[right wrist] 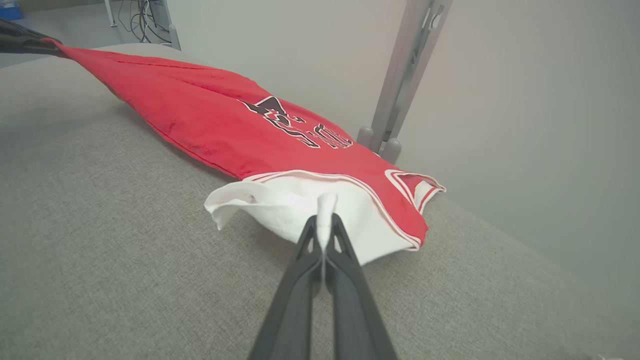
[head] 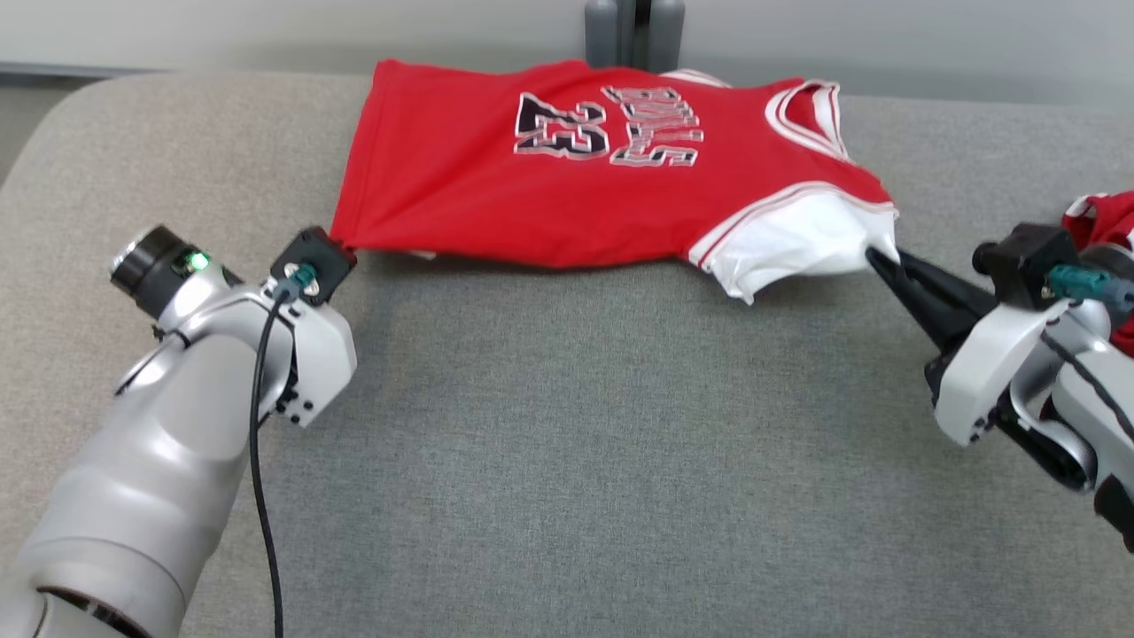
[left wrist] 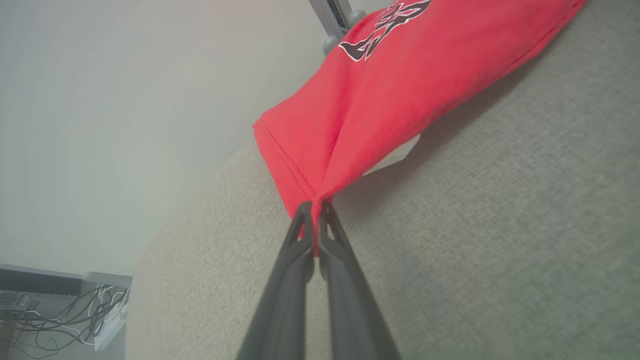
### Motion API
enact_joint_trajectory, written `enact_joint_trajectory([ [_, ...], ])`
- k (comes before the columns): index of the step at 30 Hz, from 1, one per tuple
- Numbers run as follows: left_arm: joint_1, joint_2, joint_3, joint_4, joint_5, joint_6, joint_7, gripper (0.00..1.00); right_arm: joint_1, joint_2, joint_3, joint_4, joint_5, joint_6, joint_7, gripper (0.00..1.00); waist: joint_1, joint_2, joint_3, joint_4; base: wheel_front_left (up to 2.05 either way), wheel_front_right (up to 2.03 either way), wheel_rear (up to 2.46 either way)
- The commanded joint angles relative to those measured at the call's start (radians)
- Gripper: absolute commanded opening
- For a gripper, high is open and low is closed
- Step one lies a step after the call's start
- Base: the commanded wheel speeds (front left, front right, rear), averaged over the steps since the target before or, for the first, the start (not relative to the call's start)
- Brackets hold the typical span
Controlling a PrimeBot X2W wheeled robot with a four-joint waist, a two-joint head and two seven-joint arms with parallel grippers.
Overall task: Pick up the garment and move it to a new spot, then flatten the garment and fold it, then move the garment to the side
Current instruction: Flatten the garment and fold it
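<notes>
The garment point(head: 567, 177) is a red sleeveless jersey with black-and-white lettering and a white inner layer, stretched across the far part of the grey padded table point(head: 567, 443). My left gripper point(left wrist: 314, 207) is shut on the garment's point(left wrist: 400, 95) red hem corner at the left. In the head view that gripper's fingers are hidden under its wrist point(head: 310, 266). My right gripper point(head: 877, 260) is shut on a pinch of the white fabric at the garment's right end, seen close in the right wrist view point(right wrist: 325, 220). The near edge of the garment point(right wrist: 240, 125) hangs slightly lifted between both grips.
A grey metal post point(head: 633, 34) stands behind the table's far edge. Another red-and-white cloth point(head: 1107, 226) lies at the far right beside my right wrist. Cables and a low shelf point(left wrist: 65, 310) sit on the floor off the table's left side.
</notes>
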Motion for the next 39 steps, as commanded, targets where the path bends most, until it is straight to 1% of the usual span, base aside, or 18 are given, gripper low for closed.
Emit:
enact_joint_trajectory([
  [1,0.013,0.006,-0.003,0.004,0.001,-0.001,-0.002,0.00,0.015,-0.011,0.009,0.007,0.013,0.000,-0.003,0.00,-0.0001,0.0000,-0.028,-0.001,0.00,0.00,0.00],
  [4,0.064,0.004,-0.028,0.007,-0.011,-0.002,-0.002,0.00,0.026,-0.020,0.071,0.006,0.091,0.000,0.005,0.00,-0.0001,0.0000,-0.061,0.000,0.00,0.00,0.00],
  [7,0.106,0.003,-0.061,0.000,-0.026,-0.003,-0.002,0.00,0.042,-0.033,0.106,-0.010,0.147,0.000,0.021,0.00,-0.0001,0.0000,-0.085,0.002,0.00,0.00,0.00],
  [10,0.145,0.008,-0.090,-0.012,-0.054,-0.003,-0.003,0.00,0.053,-0.042,0.120,-0.034,0.182,0.000,0.036,0.00,-0.0001,0.0000,-0.099,0.004,0.00,0.00,0.00],
  [13,0.139,0.022,-0.108,-0.036,-0.087,-0.003,-0.002,0.00,0.040,-0.054,0.127,-0.066,0.223,0.000,0.053,0.00,-0.0001,0.0000,-0.076,0.007,0.00,0.00,0.00],
  [21,0.173,0.055,-0.181,-0.078,-0.130,-0.004,-0.002,0.00,0.091,-0.096,0.131,-0.161,0.287,0.000,0.119,0.00,-0.0001,0.0000,-0.093,0.021,0.00,0.00,0.00],
  [28,0.208,0.081,-0.220,-0.115,-0.156,-0.003,-0.003,0.00,0.135,-0.134,0.132,-0.244,0.359,0.000,0.214,0.00,-0.0001,0.0000,-0.114,0.022,0.00,0.00,0.00],
  [34,0.236,0.115,-0.261,-0.148,-0.143,-0.003,-0.003,0.00,0.177,-0.178,0.132,-0.315,0.461,0.000,0.346,0.00,-0.0001,0.0000,-0.120,0.019,0.00,0.00,0.00],
  [39,0.265,0.145,-0.275,-0.178,-0.142,-0.001,-0.004,0.00,0.199,-0.210,0.133,-0.361,0.541,0.000,0.434,0.00,-0.0001,0.0000,-0.129,0.017,0.00,0.00,0.00],
])
